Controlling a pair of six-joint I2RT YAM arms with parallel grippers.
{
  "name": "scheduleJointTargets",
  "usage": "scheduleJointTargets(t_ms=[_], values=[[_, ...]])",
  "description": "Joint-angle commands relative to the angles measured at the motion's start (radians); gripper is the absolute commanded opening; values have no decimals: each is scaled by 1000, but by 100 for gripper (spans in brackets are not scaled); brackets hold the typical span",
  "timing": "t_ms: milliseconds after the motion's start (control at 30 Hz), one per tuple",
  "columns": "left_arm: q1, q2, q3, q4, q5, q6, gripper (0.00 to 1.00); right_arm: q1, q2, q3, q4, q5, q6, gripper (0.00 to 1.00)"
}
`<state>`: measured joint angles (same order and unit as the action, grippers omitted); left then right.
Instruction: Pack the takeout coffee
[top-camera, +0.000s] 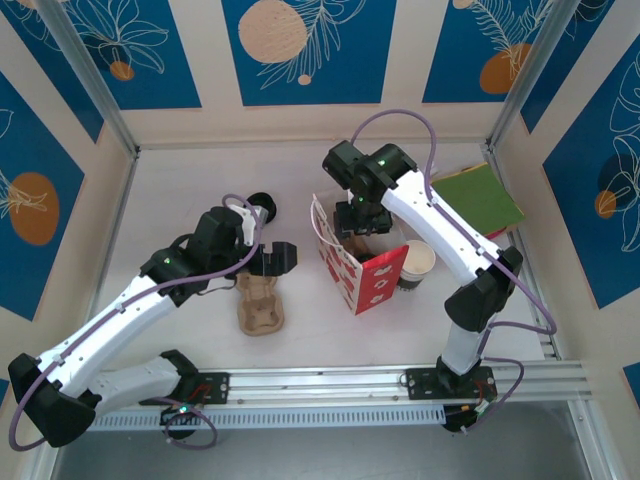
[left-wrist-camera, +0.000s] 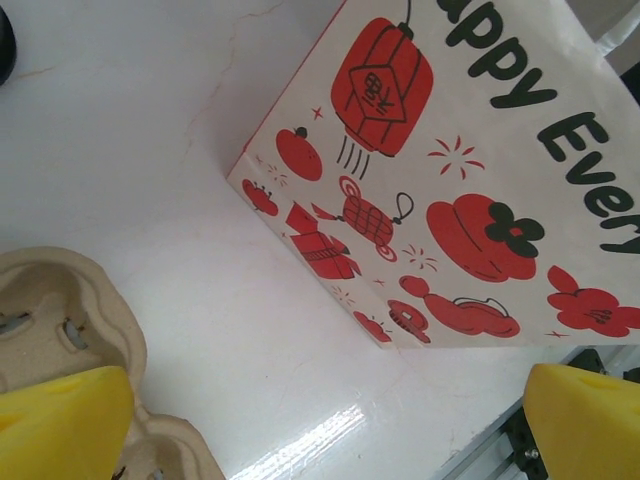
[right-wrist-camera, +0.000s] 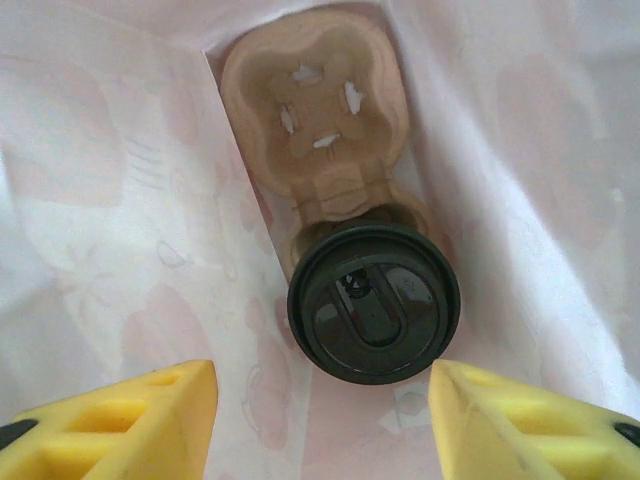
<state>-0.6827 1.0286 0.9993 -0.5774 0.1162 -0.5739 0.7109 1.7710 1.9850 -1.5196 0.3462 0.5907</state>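
**Coffee stands in the bag; the right gripper must come out cleanly**

The right gripper (right-wrist-camera: 320, 372) hangs inside the paper bag (top-camera: 372, 282). Its yellow fingers are apart, and I see no contact with anything. The takeout coffee (right-wrist-camera: 373, 302) stands directly below it, between the two fingers. It sits in the nearer well of a cup carrier (right-wrist-camera: 315, 100) on the bottom of the bag. The farther well, beyond the cup, is empty.

I judge that the packing step is almost finished. The next move needs a straight lift out of the bag mouth, without catching the thin walls on either side of the fingers.

The left gripper (left-wrist-camera: 328, 390) is wide open and holds nothing. The printed side of the bag is in front of it, and a second carrier (top-camera: 260, 305) lies just beneath its left finger.

The count is one lidded coffee, one lidless cup (top-camera: 416, 262) outside the bag, two carriers, one bag.
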Motion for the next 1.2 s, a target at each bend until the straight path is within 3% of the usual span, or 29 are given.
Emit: scheduleJointTargets(t_ms=[0, 267, 667, 900, 1167], values=[[12, -15, 18, -56, -65, 6, 100, 14, -42, 70, -51, 44, 33, 58], [15, -28, 49, -92, -105, 11, 100, 49, -99, 155, -102, 121, 87, 57], [15, 18, 213, -93, -18, 59, 100, 6, -360, 13, 54, 151, 106, 63], [14, 108, 381, -111, -20, 63, 100, -183, -546, -182, 250, 33, 14, 71], [12, 215, 545, -164, -71, 75, 100, -487, -664, -387, 395, -247, -17, 71]])
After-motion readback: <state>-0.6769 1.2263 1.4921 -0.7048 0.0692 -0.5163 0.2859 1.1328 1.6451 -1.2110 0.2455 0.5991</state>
